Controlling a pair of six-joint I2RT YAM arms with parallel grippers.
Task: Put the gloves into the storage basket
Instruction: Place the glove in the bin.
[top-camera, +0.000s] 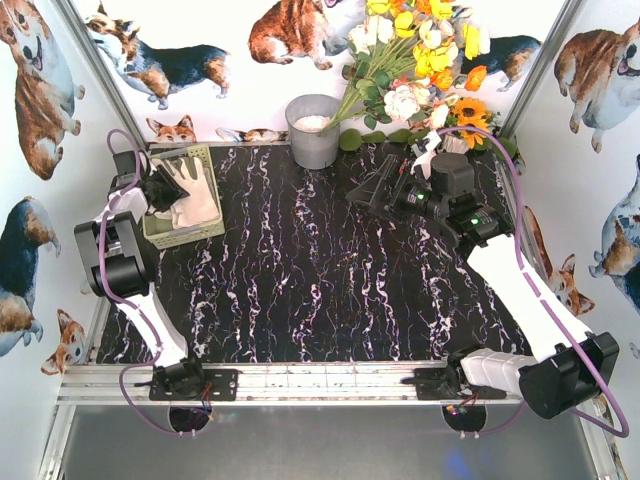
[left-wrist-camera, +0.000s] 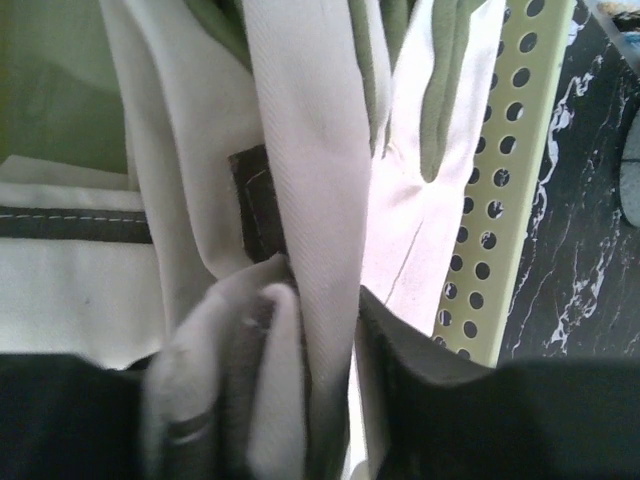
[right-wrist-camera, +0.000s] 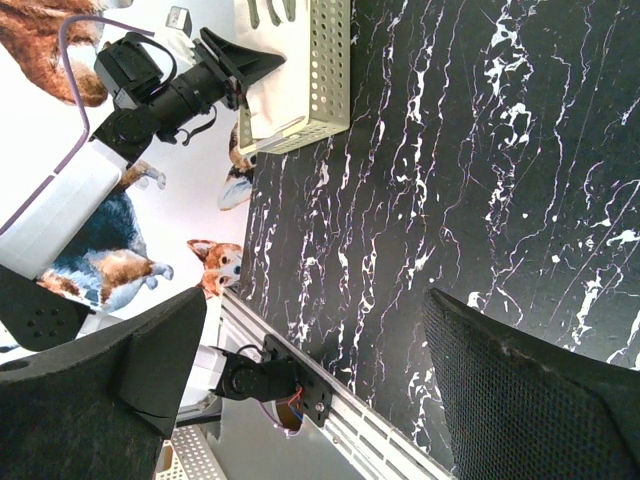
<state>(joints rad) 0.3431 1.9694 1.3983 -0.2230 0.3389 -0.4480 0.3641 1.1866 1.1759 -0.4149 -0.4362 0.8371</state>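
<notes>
The pale yellow-green storage basket (top-camera: 158, 232) stands at the back left of the table. Cream-white gloves (top-camera: 195, 195) lie piled in it, one spread flat on top. My left gripper (top-camera: 162, 190) hangs over the basket's left side. In the left wrist view the gloves (left-wrist-camera: 300, 150) fill the frame beside the perforated basket wall (left-wrist-camera: 500, 200). My left gripper (left-wrist-camera: 255, 400) has its jaws slightly apart, with a bunched fold of glove standing between them. My right gripper (top-camera: 362, 190) is open and empty, held above the back right of the table (right-wrist-camera: 315, 370). The basket also shows in the right wrist view (right-wrist-camera: 325, 70).
A round grey metal bucket (top-camera: 313, 130) stands at the back centre. A bunch of artificial flowers (top-camera: 415, 60) leans over the back right corner. An aluminium rail (top-camera: 320, 380) runs along the near edge of the black marble table (top-camera: 320, 290).
</notes>
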